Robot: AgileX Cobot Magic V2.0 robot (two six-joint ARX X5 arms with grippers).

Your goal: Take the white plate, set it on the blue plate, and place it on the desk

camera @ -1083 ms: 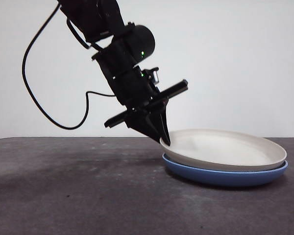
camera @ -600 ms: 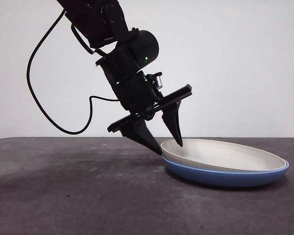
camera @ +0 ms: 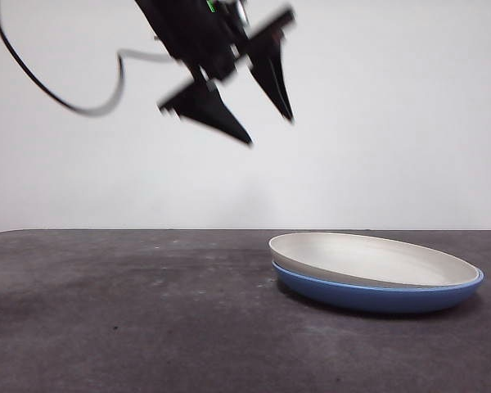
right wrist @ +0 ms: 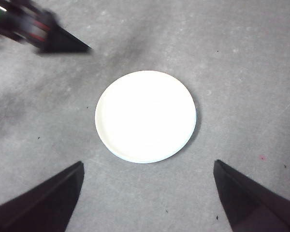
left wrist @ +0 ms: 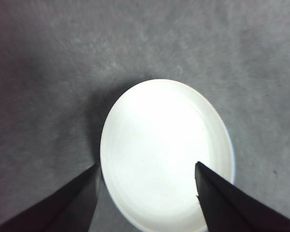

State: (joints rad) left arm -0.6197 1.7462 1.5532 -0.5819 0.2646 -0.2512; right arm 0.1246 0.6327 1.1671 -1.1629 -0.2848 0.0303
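Left gripper (camera: 266,110) high above the white plate's left rim, jaws spread wide and holding nothing, white plate (camera: 368,258) lying flat and face up, nested on the blue plate (camera: 376,295) on the desk (camera: 106,327), right gripper (right wrist: 147,193) overhead, jaws wide apart, empty.

The front camera sits low, level with the surface (camera: 106,311), close to the white plate (camera: 368,258). Both wrist cameras look straight down on that plate (left wrist: 166,154), the right one from higher; all three views share it.
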